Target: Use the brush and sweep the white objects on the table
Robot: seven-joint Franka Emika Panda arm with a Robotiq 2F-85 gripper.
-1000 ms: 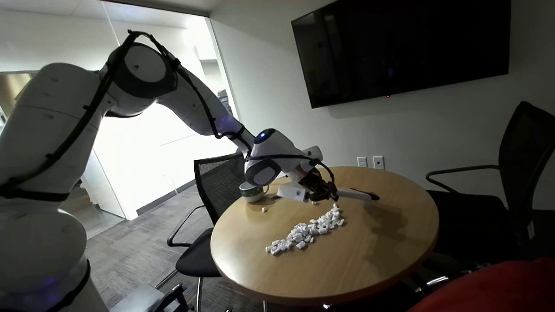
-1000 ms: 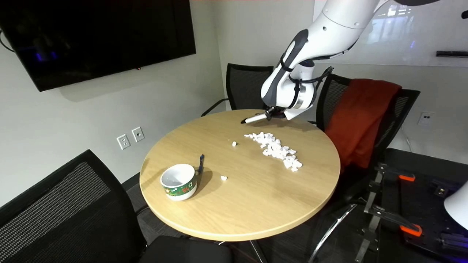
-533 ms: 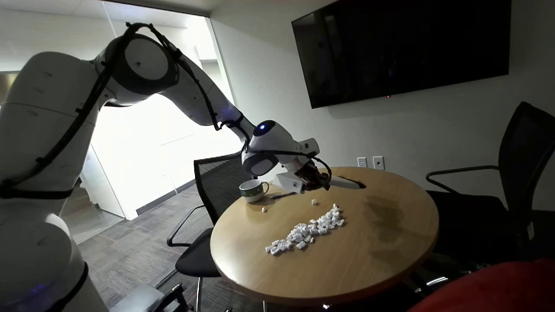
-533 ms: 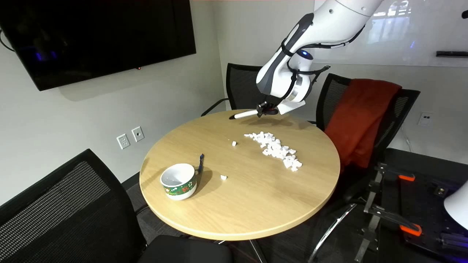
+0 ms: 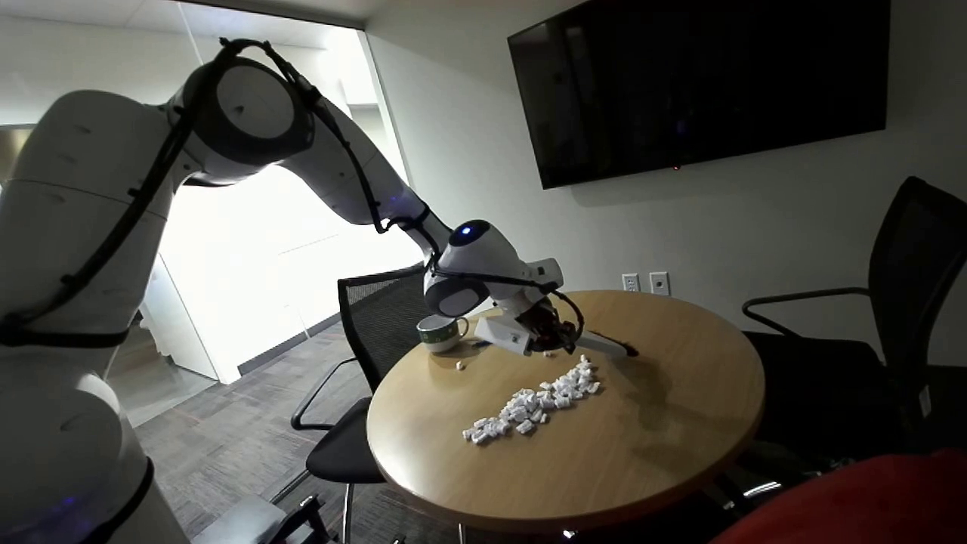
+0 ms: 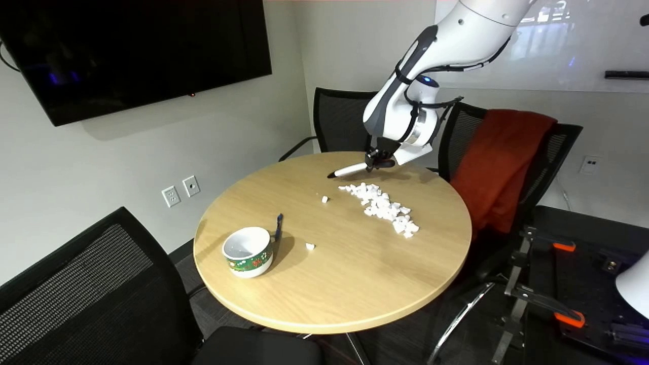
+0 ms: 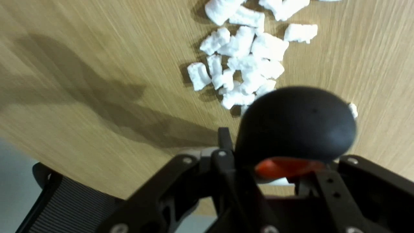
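My gripper (image 6: pixel 374 161) is shut on the brush (image 6: pixel 351 170), whose pale head slants down to a dark tip just over the table (image 6: pixel 324 299). I cannot tell if that tip touches the wood. In the wrist view the black rounded handle (image 7: pixel 296 124) sits between the fingers, with a red patch under it. The white objects (image 6: pixel 381 205) lie in a long loose band across the table, seen in both exterior views. The near end of the band (image 7: pixel 249 61) shows beyond the handle in the wrist view. Two stray white bits lie apart from it, towards the mug.
A green and white mug (image 6: pixel 248 253) stands near the table's edge, with a blue pen (image 6: pixel 278 227) beside it. Black chairs surround the table, one draped with a red cloth (image 6: pixel 499 167). A dark screen (image 5: pixel 702 83) hangs on the wall.
The arm with the brush rose, then came down again over the last half second, nearer the white band. The white objects, mug and pen have not moved.
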